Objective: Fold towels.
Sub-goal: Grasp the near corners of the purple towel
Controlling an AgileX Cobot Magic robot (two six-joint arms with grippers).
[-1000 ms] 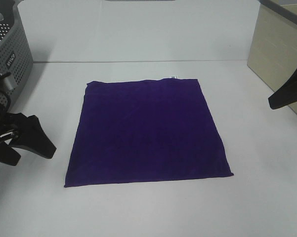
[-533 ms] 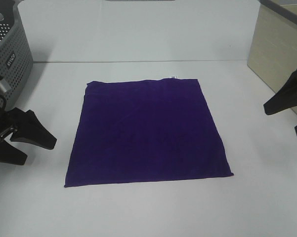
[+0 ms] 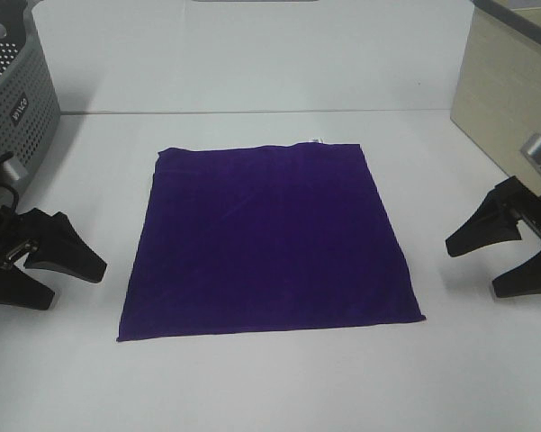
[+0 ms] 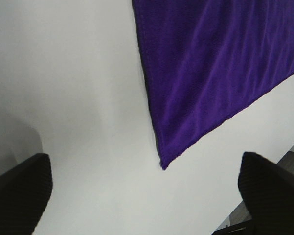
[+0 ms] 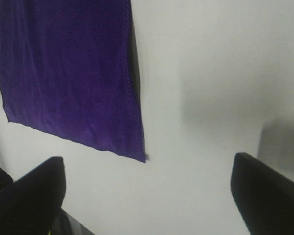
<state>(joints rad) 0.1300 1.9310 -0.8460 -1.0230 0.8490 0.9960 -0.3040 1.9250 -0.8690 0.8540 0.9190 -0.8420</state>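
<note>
One deep purple towel (image 3: 270, 243) lies flat and unfolded in the middle of the white table, with a small white tag (image 3: 316, 140) on its far edge. My left gripper (image 3: 75, 286) is open and empty, just left of the towel's near left corner. That corner shows in the left wrist view (image 4: 163, 165) between the spread fingers (image 4: 19, 191). My right gripper (image 3: 473, 270) is open and empty, right of the near right corner. That corner shows in the right wrist view (image 5: 143, 157), ahead of the open fingers (image 5: 266, 191).
A grey perforated basket (image 3: 18, 90) stands at the far left edge of the table. A beige cabinet (image 3: 509, 99) stands at the far right. Bare white table (image 3: 270, 387) runs along the front of the towel.
My right gripper has come down and inward from the right edge toward the towel's near right corner. My left gripper has shifted slightly toward the near left corner. The towel has not moved.
</note>
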